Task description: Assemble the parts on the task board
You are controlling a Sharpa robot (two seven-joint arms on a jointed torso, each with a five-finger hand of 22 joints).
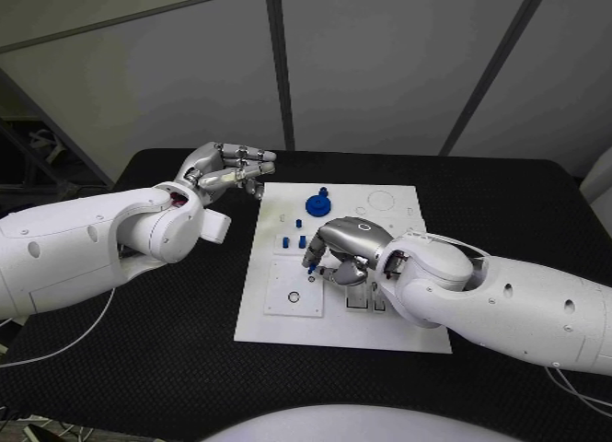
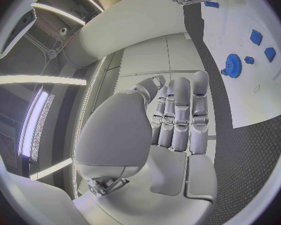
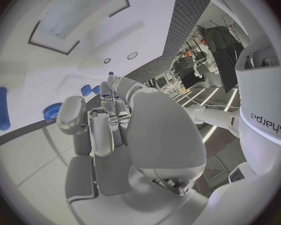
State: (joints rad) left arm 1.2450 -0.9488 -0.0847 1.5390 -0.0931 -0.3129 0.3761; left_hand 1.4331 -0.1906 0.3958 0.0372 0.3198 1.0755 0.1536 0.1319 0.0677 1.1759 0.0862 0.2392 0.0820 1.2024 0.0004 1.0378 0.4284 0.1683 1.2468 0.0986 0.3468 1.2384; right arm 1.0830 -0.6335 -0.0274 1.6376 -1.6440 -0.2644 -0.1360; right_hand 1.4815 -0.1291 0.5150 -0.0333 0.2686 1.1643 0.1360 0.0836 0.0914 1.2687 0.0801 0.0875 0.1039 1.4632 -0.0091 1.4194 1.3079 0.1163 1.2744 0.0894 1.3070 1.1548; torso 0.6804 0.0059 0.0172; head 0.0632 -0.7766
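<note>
On the black tabletop (image 1: 146, 368) the white task board (image 1: 386, 318) lies at the middle, and I have my right hand (image 1: 348, 247) down over its centre, fingers (image 1: 335, 272) curled inward above the board's small slots. A thin blue part (image 1: 312, 258) pokes out beside those fingers; I cannot tell from the head view whether it is pinched or merely standing in the board next to them. The right arm covers the board's near right portion, hiding whatever sits under it. Beyond the hand, a blue gear (image 1: 317, 202) stands near the board's far edge, and small blue pegs (image 1: 294, 224) sit between the gear and the hand. A square raised plate with a ring (image 1: 295, 297) lies on the near left part of the board. My left hand (image 1: 230, 170) hangs off the board's far left corner, over bare tabletop, fingers (image 2: 181, 112) straight and close together, holding nothing. Its wrist view shows the gear (image 2: 232, 64) and blue parts (image 2: 256, 37) well apart from it.
</note>
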